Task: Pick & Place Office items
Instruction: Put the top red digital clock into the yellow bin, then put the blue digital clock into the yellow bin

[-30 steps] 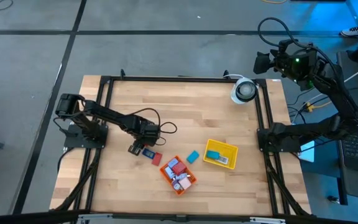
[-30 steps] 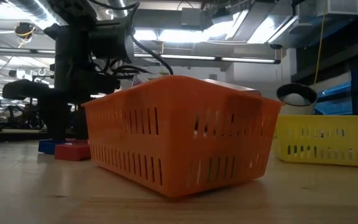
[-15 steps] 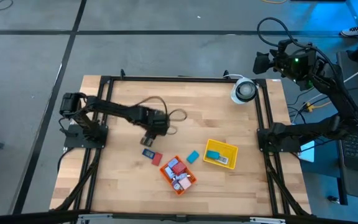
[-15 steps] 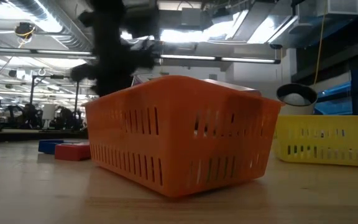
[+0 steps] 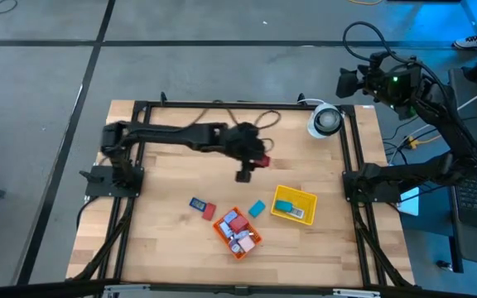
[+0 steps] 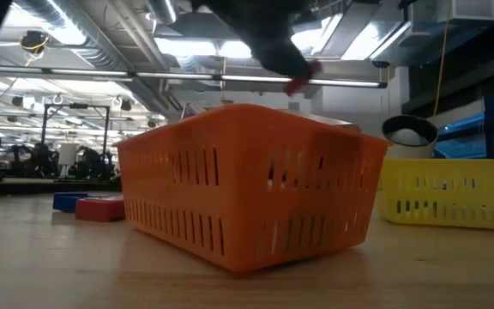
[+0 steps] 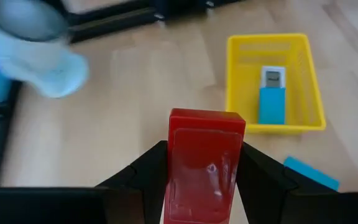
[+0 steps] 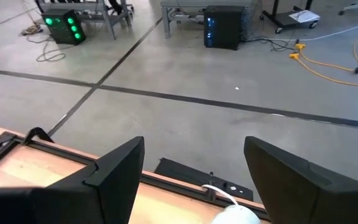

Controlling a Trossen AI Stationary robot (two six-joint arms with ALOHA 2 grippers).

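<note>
The left gripper [image 5: 247, 170] hangs above the middle of the table [image 5: 164, 240], its fingers [image 7: 143, 171] pinching a red block [image 7: 204, 163] by its two long sides. The right gripper [image 8: 194, 177] waits spread and empty, raised past the table's far right corner.

The step in hand looks like a carry: the red block is bound for one of the two baskets. The yellow basket [image 5: 307, 201] sits nearer the right edge and already holds a teal piece [image 7: 272, 104] and a small white one [image 7: 273, 76]. The orange basket [image 5: 222, 237] stands near the front edge, packed with red, pink and blue pieces. Which basket is meant cannot be told, though the wrist view looks toward the yellow one.

To do this well, the arm should keep the block level and clear of the basket walls on the way, centre it over a bare part of the floor, come down inside the rim, and only then part the fingers, so the block neither tips on the wall nor lands on the pieces inside.

Still loose on the table are a blue block [image 5: 196, 204] touching another red block [image 5: 209, 212] left of the orange basket, and a teal block [image 5: 257, 208] between the baskets.

No brand, label or writing can be read anywhere.
</note>
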